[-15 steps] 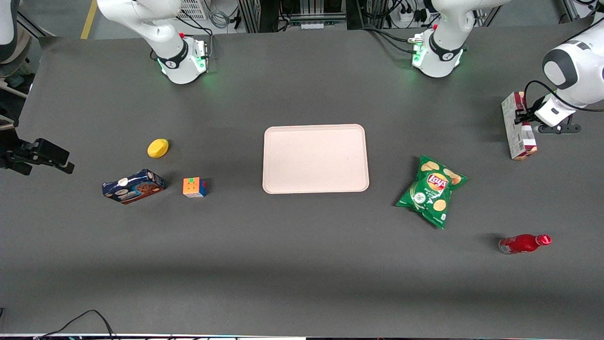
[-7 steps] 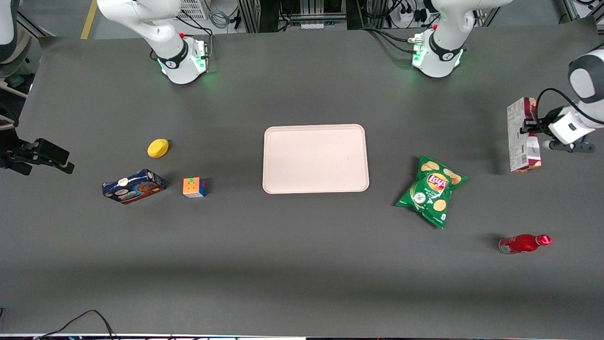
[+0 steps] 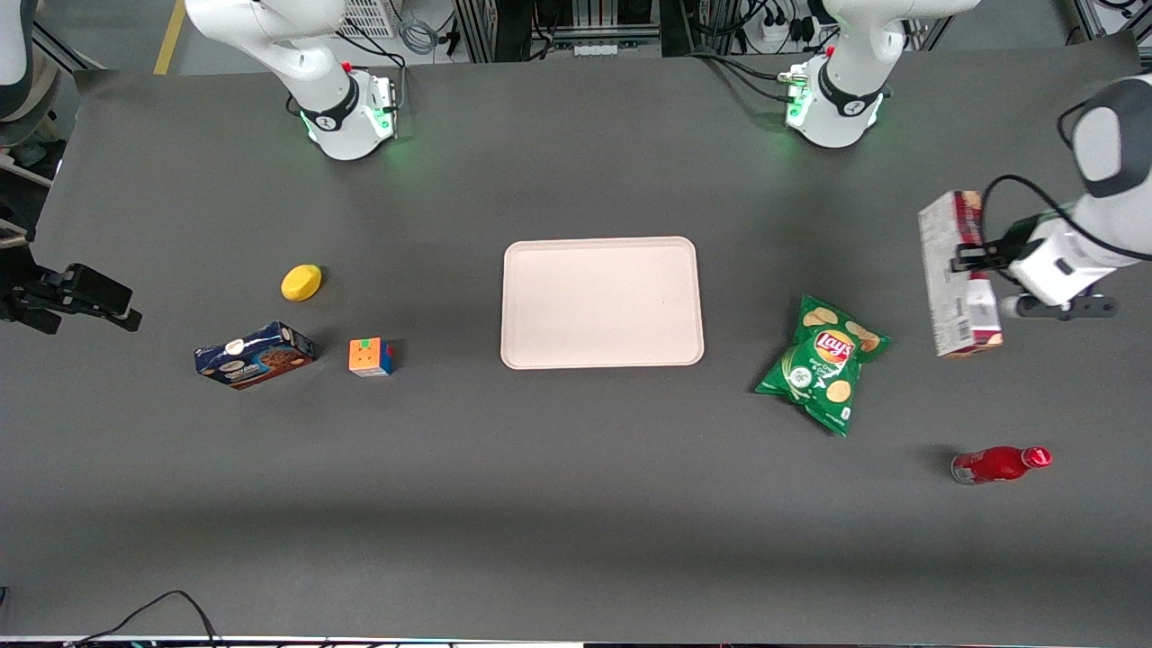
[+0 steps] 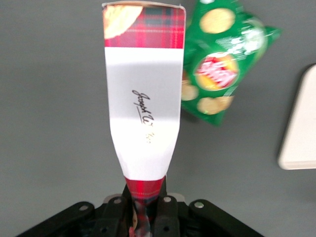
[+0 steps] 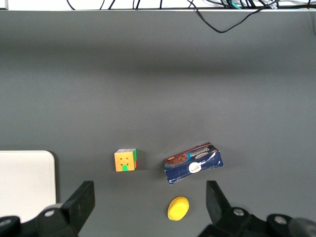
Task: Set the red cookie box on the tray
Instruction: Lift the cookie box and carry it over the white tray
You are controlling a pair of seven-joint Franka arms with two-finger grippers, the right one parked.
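The red cookie box (image 3: 952, 279) hangs in the air at the working arm's end of the table, pale grey-white side toward the front camera. My gripper (image 3: 972, 261) is shut on it, gripping across the slim box near its middle. In the left wrist view the box (image 4: 144, 106) shows its white label patch and red plaid ends, pinched between the black fingers (image 4: 168, 217). The pinkish-beige tray (image 3: 601, 302) lies flat at the table's middle, with nothing on it; its rounded corner (image 4: 300, 133) shows in the wrist view. A green chip bag lies between box and tray.
The green Lay's chip bag (image 3: 823, 362) lies on the table below and beside the held box. A red bottle (image 3: 999, 464) lies nearer the front camera. Toward the parked arm's end are a dark blue cookie box (image 3: 255, 355), a colour cube (image 3: 370, 357) and a yellow object (image 3: 301, 283).
My gripper has carried the red cookie box up off the table, nearer the front camera and then sideways toward the chip bag and tray. Nothing else has moved.
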